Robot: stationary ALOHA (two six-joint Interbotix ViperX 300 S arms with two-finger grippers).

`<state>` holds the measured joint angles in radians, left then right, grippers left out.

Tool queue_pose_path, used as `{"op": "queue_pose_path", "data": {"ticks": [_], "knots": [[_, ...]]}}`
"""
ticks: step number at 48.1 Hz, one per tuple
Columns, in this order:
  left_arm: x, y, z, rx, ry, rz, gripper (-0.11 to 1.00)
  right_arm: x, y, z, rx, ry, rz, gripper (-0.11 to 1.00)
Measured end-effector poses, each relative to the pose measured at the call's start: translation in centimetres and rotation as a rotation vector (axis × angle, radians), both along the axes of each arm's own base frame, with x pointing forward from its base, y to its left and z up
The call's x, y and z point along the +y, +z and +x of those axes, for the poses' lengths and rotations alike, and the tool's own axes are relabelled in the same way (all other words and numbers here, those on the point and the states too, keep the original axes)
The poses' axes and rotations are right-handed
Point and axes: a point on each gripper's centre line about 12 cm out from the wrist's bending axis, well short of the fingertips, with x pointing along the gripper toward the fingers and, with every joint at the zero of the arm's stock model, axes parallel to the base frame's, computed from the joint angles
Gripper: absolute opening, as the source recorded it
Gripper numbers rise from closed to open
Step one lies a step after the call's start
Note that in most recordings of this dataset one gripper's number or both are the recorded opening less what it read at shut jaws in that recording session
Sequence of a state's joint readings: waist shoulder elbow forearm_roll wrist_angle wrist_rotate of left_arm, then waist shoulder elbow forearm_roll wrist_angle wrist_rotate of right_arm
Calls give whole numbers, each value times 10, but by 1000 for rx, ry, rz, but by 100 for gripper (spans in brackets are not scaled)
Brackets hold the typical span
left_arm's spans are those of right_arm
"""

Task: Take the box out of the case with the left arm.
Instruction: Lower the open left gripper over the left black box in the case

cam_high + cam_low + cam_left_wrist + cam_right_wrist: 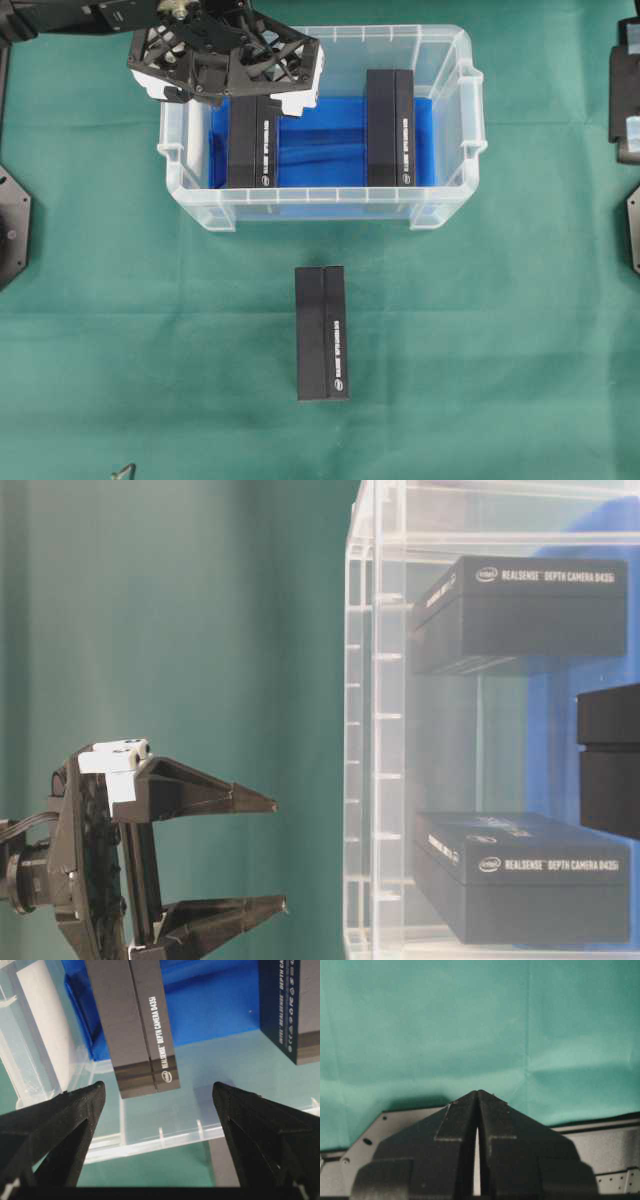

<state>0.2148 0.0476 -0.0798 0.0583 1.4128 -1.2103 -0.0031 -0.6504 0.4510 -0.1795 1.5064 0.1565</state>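
The clear case (320, 205) with its blue sheet (322, 140) holds two black boxes: a left box (250, 150) and a right box (390, 128). A third box (322, 332) lies on the green cloth in front of the case. My left gripper (232, 92) hangs open over the far end of the left box, touching nothing. In the left wrist view the gripper (157, 1089) spreads wide, with the left box (135, 1025) beyond its tips and the case rim (165, 1136) below. My right gripper (478, 1094) is shut and empty over bare cloth.
The table-level view shows my left gripper (275, 855) open above the case rim (365, 730). The right arm's base (625, 90) sits at the right edge. Black mounts stand at the left edge (12, 225). Green cloth covers the table.
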Motion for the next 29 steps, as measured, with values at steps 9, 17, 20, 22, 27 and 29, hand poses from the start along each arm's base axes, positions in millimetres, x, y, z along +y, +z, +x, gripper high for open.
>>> {"op": "queue_pose_path", "data": {"ticks": [9,17,20,22,27,29], "knots": [[0,0,0,1,0,3,85,0,0,0,0,2,0,0],[1,-1,1,-5,3,7,85,0,0,0,0,0,0,0],[1,-2,1,-5,4,7,85,0,0,0,0,2,0,0],[1,-3,1,-7,4,7,85,0,0,0,-2,0,0,0],[1,-6,1,-5,3,7,85,0,0,0,0,0,0,0],[1,-8,0,-3,4,7,85,0,0,0,0,0,0,0]]}}
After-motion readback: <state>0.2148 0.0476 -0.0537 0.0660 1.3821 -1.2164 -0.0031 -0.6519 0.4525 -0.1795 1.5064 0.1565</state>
